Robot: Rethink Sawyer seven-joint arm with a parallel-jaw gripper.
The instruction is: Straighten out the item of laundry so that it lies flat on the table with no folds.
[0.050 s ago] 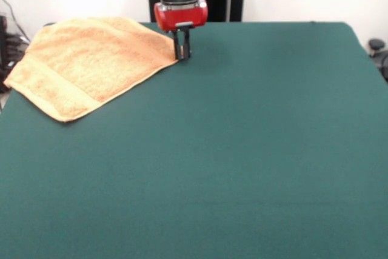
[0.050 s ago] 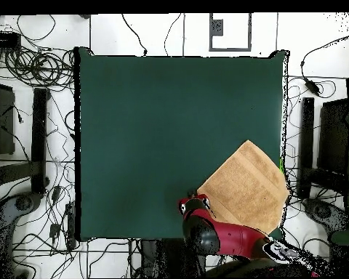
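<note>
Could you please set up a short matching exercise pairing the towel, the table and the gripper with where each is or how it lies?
Things:
1. item of laundry
2. table
3. gripper

Descriptions:
A. covered in dark green cloth, mostly bare
B. lowered to one corner of the orange-tan cloth
C. spread at a corner of the green surface, turned diagonally, reaching over its edge

Pairs: 1-C, 2-A, 3-B

In the overhead view the item of laundry shows no large fold.
</note>
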